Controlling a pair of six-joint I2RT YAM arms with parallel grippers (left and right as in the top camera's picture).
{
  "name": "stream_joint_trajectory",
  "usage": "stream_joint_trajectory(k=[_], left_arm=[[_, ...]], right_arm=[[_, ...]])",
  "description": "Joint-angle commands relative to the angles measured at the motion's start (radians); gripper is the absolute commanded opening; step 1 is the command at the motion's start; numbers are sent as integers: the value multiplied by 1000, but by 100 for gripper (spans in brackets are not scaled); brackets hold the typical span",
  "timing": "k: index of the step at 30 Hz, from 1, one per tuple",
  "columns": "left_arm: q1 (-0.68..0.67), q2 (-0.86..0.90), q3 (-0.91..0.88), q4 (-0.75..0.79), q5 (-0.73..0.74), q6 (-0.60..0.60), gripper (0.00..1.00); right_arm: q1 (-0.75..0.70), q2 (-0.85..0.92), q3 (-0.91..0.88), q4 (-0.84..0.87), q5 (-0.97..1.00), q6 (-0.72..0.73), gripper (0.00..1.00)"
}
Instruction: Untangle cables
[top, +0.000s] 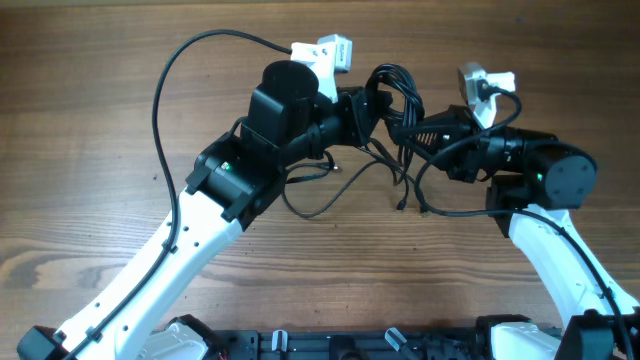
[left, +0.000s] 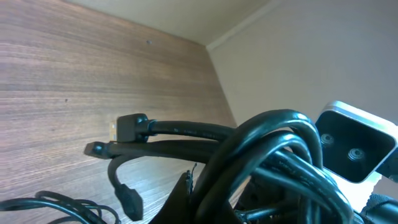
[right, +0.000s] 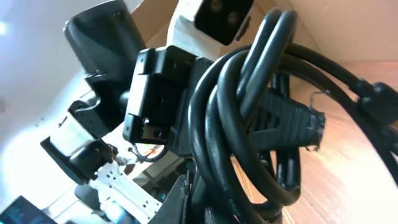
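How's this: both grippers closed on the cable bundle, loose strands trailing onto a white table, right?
Not white: the overhead view shows a brown wooden table. The left gripper and right gripper are closed on the cables, loose strands trailing onto it.

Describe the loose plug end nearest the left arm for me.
From the cables bunched at the left tool, look just below in the overhead view. The plug end lies there on the table, pale-tipped, unlike the dark end farther right.
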Motion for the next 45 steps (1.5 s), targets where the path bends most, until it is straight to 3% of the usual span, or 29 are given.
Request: stream_joint_trajectory(k=[1,7,10,12,15,26,30,45], left_arm=[[0,5,5,-11,-37,72,4],[29,5,5,-110,-74,72,4],[44,3,5,-166,-74,72,4],[51,3,5,-214,-74,72,4],[51,3,5,-278,-74,72,4],[51,3,5,-333,-74,96,4],[50,3,5,-396,-73,121,4],[49,3,5,-371,25,64,4]], right_arm=[[2,-5,10,-40,25,-9,15],[2,-5,10,-95,18,-63,55],[2,-5,10,-173,18,-146,63],[2,-5,10,-239,18,-224,74],[2,-5,10,-336,31,-349,84],[2,-5,10,-617,63,-753,86],[2,-5,10,-616,63,-930,58],[2,-5,10,-643,63,-1032,53]])
